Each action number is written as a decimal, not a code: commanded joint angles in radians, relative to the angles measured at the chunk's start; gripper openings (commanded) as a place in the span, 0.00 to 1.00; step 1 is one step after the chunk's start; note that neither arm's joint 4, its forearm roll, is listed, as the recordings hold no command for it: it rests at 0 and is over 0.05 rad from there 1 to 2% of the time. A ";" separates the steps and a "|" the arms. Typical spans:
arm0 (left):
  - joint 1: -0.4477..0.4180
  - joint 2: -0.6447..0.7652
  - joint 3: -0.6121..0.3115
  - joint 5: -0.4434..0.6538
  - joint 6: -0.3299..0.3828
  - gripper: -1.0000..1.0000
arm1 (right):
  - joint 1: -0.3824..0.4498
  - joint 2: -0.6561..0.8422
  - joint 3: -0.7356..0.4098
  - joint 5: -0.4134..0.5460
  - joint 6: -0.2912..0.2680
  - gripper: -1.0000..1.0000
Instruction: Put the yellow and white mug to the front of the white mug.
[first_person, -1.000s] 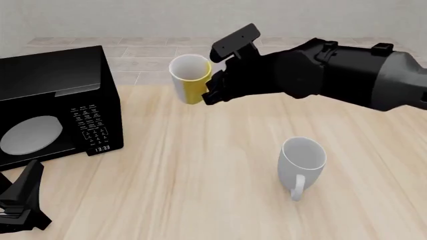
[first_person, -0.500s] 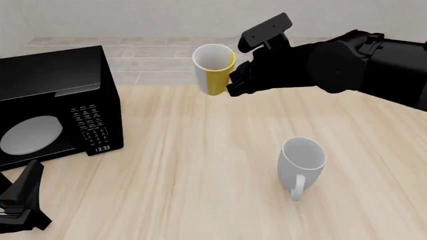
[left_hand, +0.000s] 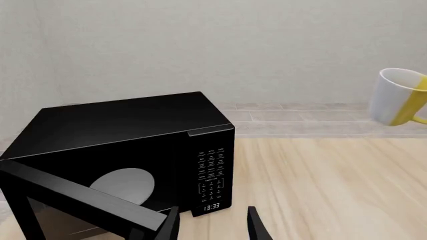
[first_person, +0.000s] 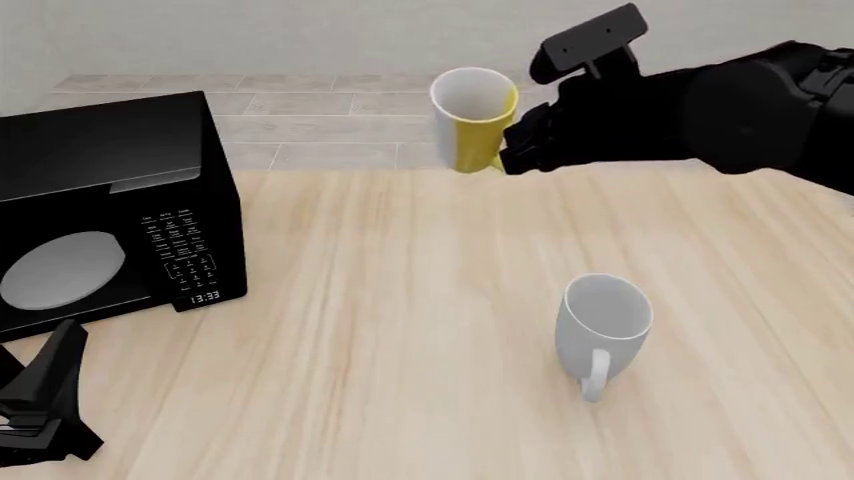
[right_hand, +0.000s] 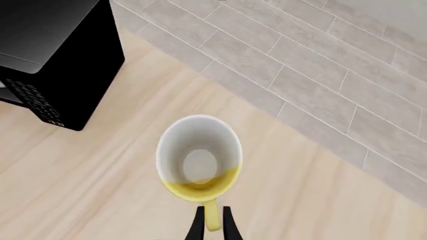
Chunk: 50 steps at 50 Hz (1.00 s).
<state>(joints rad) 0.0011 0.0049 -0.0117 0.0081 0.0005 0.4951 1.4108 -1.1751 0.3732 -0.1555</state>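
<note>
front view: yellow and white mug aloft by the bench's far edge

resting low at the near left corner of the bench (first_person: 400, 400): left gripper (first_person: 34, 425), dark and idle; in the left wrist view (left_hand: 212, 229) fingers (left_hand: 257, 227) spread apart with nothing between them.

standing along the left edge: black microwave (first_person: 114, 210), door swung open toward the near side, clock digits lit on its panel.

held in the air over the far edge, a little right of centre: yellow and white mug (first_person: 474, 120), clear of the wood, tilted with its white mouth toward the camera and its yellow side below. gripped from its right by the right gripper (first_person: 514, 150); in the right wrist view (right_hand: 212, 220) two thin fingers (right_hand: 197, 225) pressed onto the yellow handle, mug (right_hand: 199, 165) seen straight down its white inside. visible too in the left wrist view (left_hand: 399, 97), floating above the bench's far edge.

standing upright right of centre, toward the near edge: white mug (first_person: 605, 325), loop handle turned to the near side, well apart from the lifted mug and nearer the camera than it.

beyond the far edge: grey tiled floor (first_person: 307, 105).
</note>
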 joint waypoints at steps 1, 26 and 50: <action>0.000 -0.001 0.000 0.000 0.001 1.00 | -0.045 -0.037 0.018 0.006 0.007 0.00; 0.000 -0.001 0.000 0.000 0.001 1.00 | -0.136 -0.147 0.098 -0.010 0.049 0.00; 0.000 -0.001 0.000 0.000 0.001 1.00 | -0.207 -0.205 0.160 -0.015 0.062 0.00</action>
<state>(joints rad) 0.0011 0.0049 -0.0117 0.0081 0.0005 0.3174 1.2266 -1.0411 0.3693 -0.1063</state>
